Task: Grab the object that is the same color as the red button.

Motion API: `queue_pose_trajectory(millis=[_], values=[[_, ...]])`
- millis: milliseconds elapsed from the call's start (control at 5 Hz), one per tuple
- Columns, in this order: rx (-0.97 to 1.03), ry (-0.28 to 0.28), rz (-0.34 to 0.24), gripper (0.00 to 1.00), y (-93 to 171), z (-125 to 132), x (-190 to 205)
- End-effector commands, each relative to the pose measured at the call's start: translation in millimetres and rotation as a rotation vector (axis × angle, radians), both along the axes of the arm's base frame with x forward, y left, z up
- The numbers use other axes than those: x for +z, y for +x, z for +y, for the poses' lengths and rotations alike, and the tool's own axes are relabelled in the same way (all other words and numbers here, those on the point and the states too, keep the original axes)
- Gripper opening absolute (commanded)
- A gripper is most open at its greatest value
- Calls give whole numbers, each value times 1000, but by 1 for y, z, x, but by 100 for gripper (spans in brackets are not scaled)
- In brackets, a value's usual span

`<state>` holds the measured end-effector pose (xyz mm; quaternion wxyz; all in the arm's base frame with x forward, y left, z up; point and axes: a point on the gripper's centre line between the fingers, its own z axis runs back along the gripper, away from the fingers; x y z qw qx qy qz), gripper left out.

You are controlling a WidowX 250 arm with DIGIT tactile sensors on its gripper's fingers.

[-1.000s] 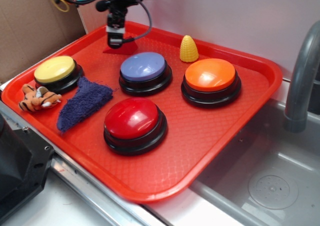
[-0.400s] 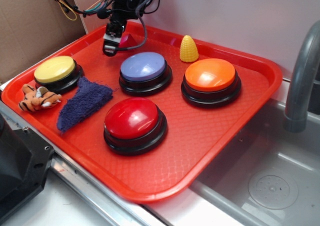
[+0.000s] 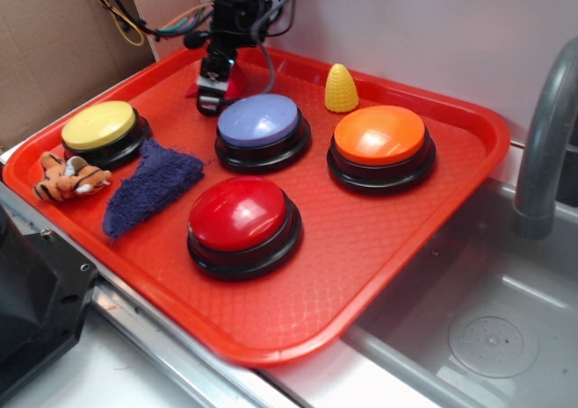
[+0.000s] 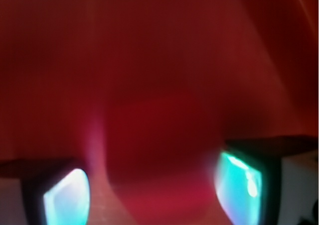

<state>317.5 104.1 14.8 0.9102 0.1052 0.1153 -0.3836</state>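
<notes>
The red button (image 3: 242,214) stands at the front middle of the red tray (image 3: 361,245). At the tray's back left my gripper (image 3: 210,97) hangs just above the floor, close beside the purple button (image 3: 259,121). A bit of the small red wedge block (image 3: 233,84) shows at the fingers' right side. In the wrist view the wedge (image 4: 164,150) is a blurred red mass filling the gap between the two pale pads, and the gripper (image 4: 152,190) is open around it.
An orange button (image 3: 379,137), a yellow button (image 3: 99,125), a yellow corn cone (image 3: 340,88), a blue cloth (image 3: 149,187) and a tiger toy (image 3: 68,178) share the tray. A sink (image 3: 488,336) with a grey faucet (image 3: 542,137) lies to the right.
The wedge lay on the tray under the gripper a second ago. It is still on the tray, and down to it has come the gripper, which has shifted slightly right toward the purple button.
</notes>
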Motion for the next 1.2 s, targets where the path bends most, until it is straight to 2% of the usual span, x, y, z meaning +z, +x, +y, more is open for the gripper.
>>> queue_pose_trajectory(millis=[0,200,400,600,800,1000], values=[[119,6,-84,0,23,11,-12],[123,7,-50,0,4,15,-10],[313,-44,-101,0,-17,8,14],[515,-66,-268,0,-37,-28,60],[654,-139,-384,0,-49,-61,110],[747,-194,-412,0,-58,-78,163]])
